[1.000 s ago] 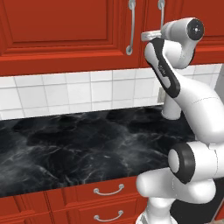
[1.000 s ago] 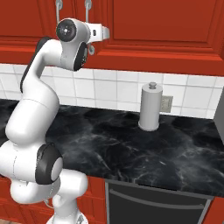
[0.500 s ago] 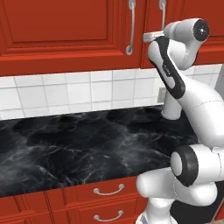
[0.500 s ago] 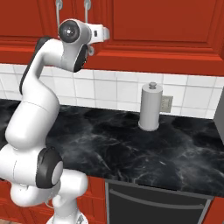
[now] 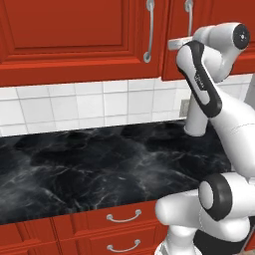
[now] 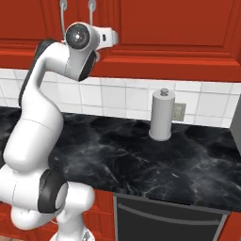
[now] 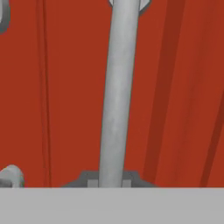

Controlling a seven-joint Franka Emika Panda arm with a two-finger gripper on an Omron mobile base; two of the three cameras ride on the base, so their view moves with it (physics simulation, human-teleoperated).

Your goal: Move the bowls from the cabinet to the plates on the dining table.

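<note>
Grasping handle (image 7: 116, 96): gripper (image 7: 110, 180) clenched, hand view | paper-towel roll (image 6: 161, 116) on counter (image 6: 141, 160), right base view

The right cabinet (image 5: 74, 40) door is only slightly open, so whatever is inside is hidden. Both silver handles (image 5: 149, 30) run off the top edge in the left base view. In the hand view one handle (image 7: 117, 96) is cut off above, and the end effector (image 7: 109, 180) is mostly covered where it meets that bar.

The desk (image 6: 155, 160) runs past both side edges.
</note>
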